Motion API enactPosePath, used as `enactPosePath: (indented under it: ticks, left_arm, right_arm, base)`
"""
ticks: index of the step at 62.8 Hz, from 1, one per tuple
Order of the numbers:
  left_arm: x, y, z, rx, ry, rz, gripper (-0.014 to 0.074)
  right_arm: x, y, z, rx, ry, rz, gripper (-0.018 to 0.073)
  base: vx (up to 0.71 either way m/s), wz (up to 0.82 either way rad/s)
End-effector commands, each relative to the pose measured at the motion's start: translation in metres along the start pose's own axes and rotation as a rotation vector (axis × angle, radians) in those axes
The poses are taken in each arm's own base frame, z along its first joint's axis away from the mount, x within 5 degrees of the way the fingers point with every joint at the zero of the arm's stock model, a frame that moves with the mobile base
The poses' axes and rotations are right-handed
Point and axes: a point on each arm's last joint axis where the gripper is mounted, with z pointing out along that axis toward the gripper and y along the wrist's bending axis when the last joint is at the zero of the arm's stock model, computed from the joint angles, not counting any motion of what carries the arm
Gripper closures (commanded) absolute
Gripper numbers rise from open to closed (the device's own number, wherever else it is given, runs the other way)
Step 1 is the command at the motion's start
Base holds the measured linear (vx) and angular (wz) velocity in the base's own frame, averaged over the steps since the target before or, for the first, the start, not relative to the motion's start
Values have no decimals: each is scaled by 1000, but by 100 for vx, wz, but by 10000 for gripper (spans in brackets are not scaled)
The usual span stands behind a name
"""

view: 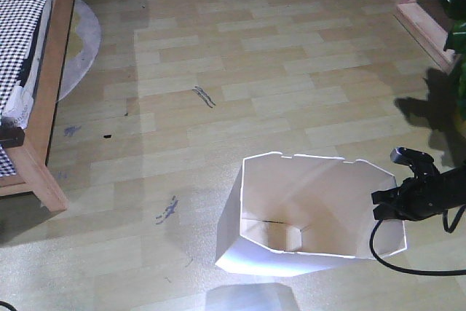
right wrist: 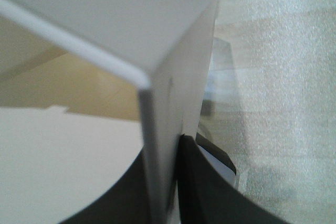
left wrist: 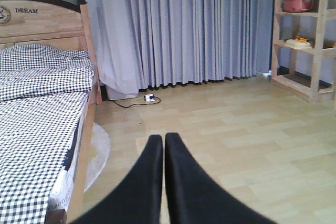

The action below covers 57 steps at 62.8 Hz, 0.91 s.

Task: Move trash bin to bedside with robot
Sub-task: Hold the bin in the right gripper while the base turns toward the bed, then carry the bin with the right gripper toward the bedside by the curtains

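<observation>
Item 1: trash bin (view: 313, 187), held off floor at 5 o'clock, well apart from bed (view: 45, 100) at 9 o'clock. Right claw (view: 384, 206) clamped on its 3 o'clock wall. Left claw (left wrist: 164, 177) closed, empty. Handling: carry slowly bedward, low grip, avoid tipping.

Smooth matt plastic trash bin (view: 234, 229)

Items counted: one trash bin (view: 230, 231); one bed (left wrist: 37, 129); two tools, namely left tool (left wrist: 164, 139) and right tool (view: 381, 206); one round rug (view: 84, 41); one wooden shelf unit (left wrist: 315, 40); one pink basin (left wrist: 297, 3); one potted plant (view: 451, 5); one power strip (left wrist: 149, 97).
</observation>
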Motion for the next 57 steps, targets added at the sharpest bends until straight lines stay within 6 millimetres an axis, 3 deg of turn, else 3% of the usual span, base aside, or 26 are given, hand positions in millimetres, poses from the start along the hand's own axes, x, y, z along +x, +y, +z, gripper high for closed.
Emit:
enactPosePath:
  ticks: [1, 57]
  left_arm:
    - [-3, 0, 0, 7, -69, -23, 603]
    - [-3, 0, 0, 7, -69, -23, 603]
  right_arm:
    - [-16, 24, -23, -185, -73, 4, 563]
    - [-16, 24, -23, -185, -73, 4, 563]
  base:
    - [22, 9]
    - [26, 15]
